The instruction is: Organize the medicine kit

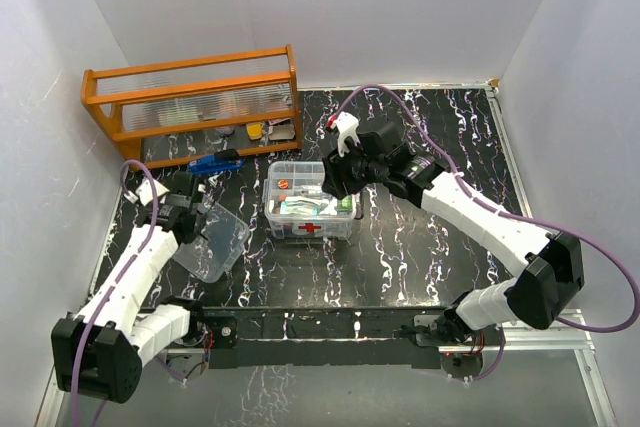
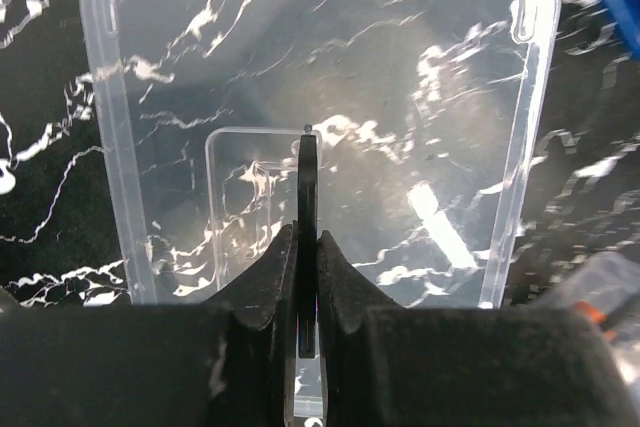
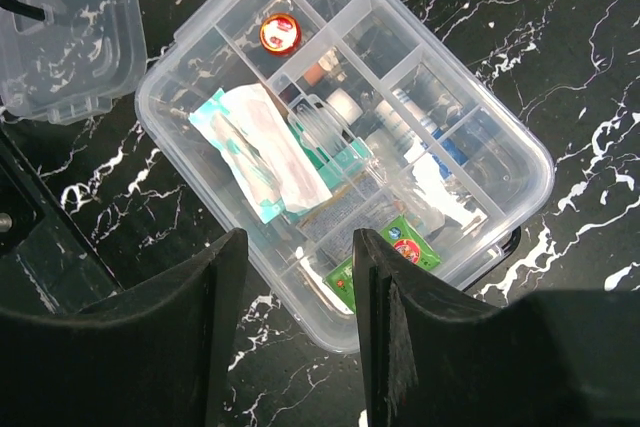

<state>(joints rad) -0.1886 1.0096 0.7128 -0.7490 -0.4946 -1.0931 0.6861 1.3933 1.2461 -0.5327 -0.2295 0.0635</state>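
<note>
The medicine kit (image 1: 310, 209) is a clear box with a red cross on its front, open in the middle of the table. In the right wrist view the kit (image 3: 200, 67) shows a divider tray, a red-capped round item (image 3: 280, 34), a teal-and-white packet (image 3: 258, 152) and a green sachet (image 3: 402, 249). My right gripper (image 1: 337, 179) is open and empty, hovering over the kit's near rim (image 3: 300, 247). My left gripper (image 1: 193, 215) is shut on the dark handle (image 2: 308, 197) of the clear lid (image 2: 420, 97), held tilted left of the kit (image 1: 218, 245).
An orange wooden rack (image 1: 195, 97) with ribbed clear panels stands at the back left. A blue item (image 1: 215, 162) lies in front of it, and small items (image 1: 270, 130) lie by its right end. White walls enclose the black marbled table (image 1: 430, 237).
</note>
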